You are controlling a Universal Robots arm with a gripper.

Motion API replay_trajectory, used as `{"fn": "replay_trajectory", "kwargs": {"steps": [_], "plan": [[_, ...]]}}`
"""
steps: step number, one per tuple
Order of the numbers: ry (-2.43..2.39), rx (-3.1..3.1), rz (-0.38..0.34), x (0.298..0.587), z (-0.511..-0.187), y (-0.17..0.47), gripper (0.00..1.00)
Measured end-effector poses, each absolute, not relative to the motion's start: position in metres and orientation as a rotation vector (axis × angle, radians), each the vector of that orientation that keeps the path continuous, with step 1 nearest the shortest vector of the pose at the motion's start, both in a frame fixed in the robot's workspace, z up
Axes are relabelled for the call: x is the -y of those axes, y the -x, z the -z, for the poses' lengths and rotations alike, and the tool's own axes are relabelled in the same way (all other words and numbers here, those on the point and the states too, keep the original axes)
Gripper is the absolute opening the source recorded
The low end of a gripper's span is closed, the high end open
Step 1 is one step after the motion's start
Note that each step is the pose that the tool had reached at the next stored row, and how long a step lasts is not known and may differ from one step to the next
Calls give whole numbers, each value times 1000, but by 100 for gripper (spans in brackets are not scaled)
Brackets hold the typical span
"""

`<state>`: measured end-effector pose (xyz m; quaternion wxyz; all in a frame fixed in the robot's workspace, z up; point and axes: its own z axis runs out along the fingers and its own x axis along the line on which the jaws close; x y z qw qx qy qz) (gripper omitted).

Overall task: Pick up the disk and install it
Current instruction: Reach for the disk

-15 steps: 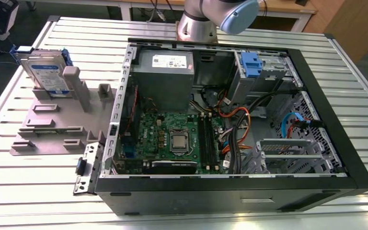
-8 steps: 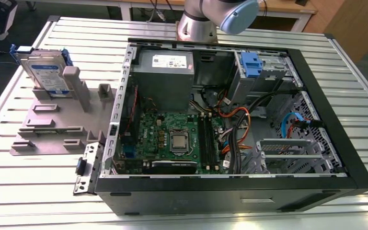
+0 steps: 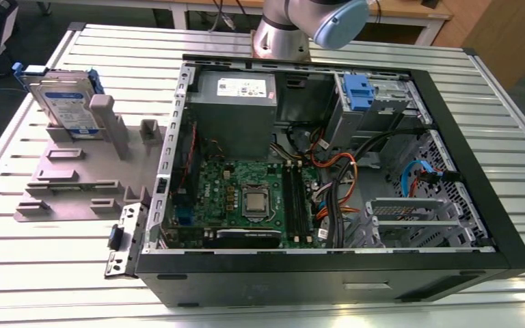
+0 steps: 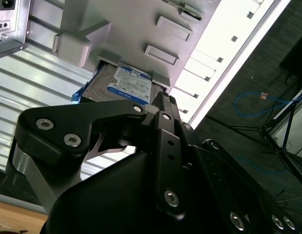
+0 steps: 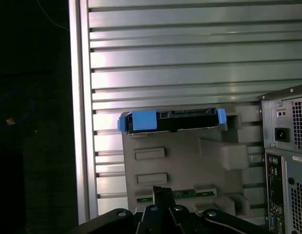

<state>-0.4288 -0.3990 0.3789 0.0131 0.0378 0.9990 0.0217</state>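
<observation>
Claw [image 5: 163,207] links, matte black with bright bolt heads, sit nearest in both wrist views; it is fully shut. Beyond it and apart from it, the grey plastic stand [image 5: 190,161], blocky with rectangular slots, holds the disk [image 5: 173,119] upright on edge. The disk is flat silver metal with blue plastic rails and a white-and-blue label whose print I cannot read. In the exterior view the stand lies on the ribbed aluminium desk [image 3: 44,273], at the exterior view's left of the open black case [image 3: 445,273]. Farthest, the arm [image 3: 290,31] is smooth silver with a pale blue cap.
</observation>
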Motion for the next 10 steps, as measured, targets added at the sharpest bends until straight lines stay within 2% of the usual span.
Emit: {"fn": "replay_trajectory", "kwargs": {"steps": [10], "plan": [[-118, -3112, -68, 399, -379, 431, 11]]}}
